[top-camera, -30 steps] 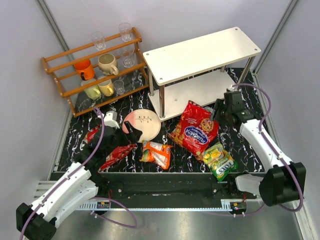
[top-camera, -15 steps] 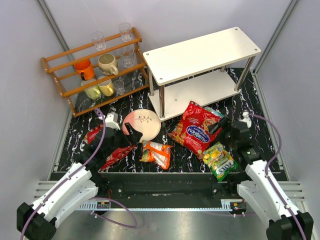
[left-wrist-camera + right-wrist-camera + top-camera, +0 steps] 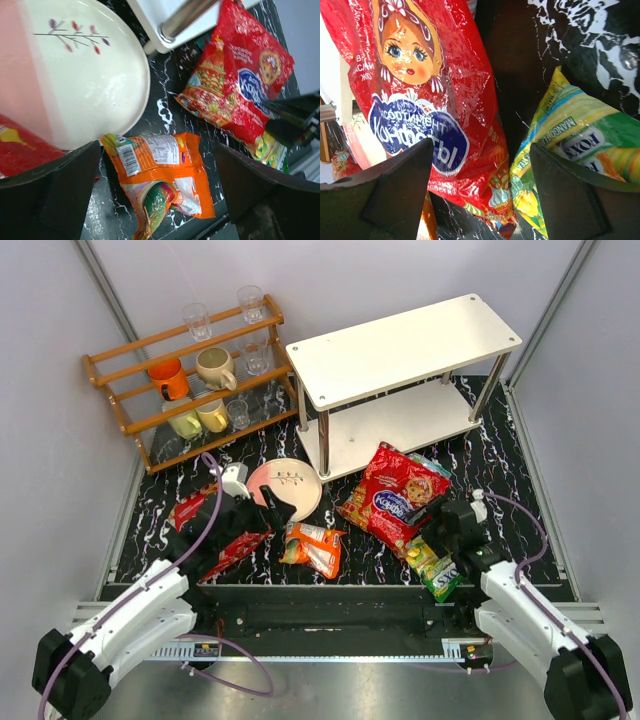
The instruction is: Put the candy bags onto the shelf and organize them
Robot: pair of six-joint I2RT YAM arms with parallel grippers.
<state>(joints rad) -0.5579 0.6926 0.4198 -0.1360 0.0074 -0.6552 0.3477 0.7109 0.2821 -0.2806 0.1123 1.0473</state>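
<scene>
The large red glossy plastic candy bag with a blue oval logo (image 3: pixel 392 498) lies on the black white-veined bench (image 3: pixel 508 468), before the white two-tier shelf with metal tube legs (image 3: pixel 400 348). A yellow-green crinkly packet (image 3: pixel 440 565) touches its near corner; a small orange plastic packet (image 3: pixel 312 546) lies to its left. The right end effector (image 3: pixel 481 147) hovers spread over where red and yellow-green meet; the left end effector (image 3: pixel 157 150), also spread, hangs above the orange packet.
</scene>
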